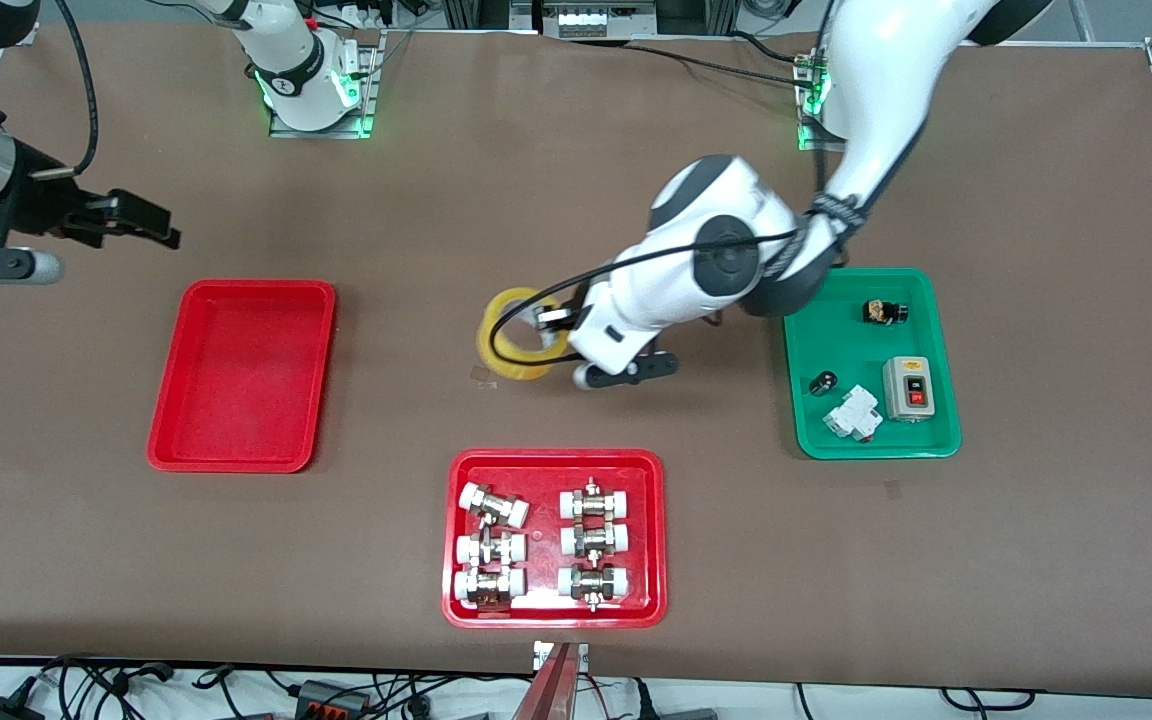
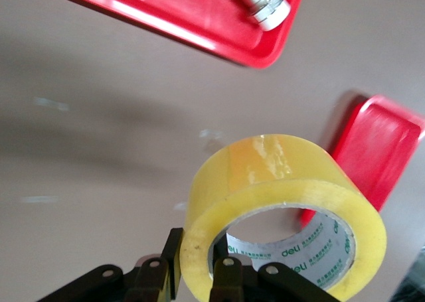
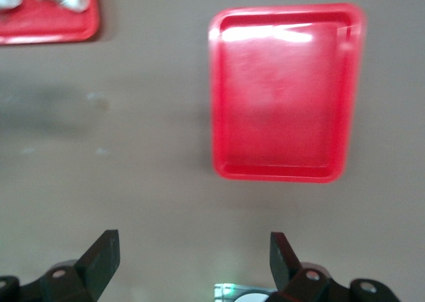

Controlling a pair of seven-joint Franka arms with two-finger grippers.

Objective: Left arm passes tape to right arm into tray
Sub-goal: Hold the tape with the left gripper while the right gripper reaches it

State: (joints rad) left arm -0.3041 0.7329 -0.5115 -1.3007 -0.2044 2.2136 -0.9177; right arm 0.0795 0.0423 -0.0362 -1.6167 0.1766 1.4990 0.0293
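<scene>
Tape (image 2: pixel 285 182): translucent yellow roll, pale printed core, over the surface's middle.
Left gripper (image 2: pixel 199 275): fingers clamped on the tape's wall.
Right gripper (image 3: pixel 192 259): fingers apart, waiting.
Tray (image 1: pixel 241 375): plain red, nothing inside.
Green tray (image 1: pixel 836 330): small electrical parts.

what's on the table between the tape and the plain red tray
Nothing: in the front view only bare brown table lies between the tape, held by the left gripper, and the tray.

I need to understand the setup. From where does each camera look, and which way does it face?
Front view: high across the table, facing both bases; left hand grips the tape, right hand waits open above the bare table.
Left wrist view: looks past its fingers clamping the tape.
Right wrist view: looks down between open fingers.
All three share the empty red tray.
</scene>
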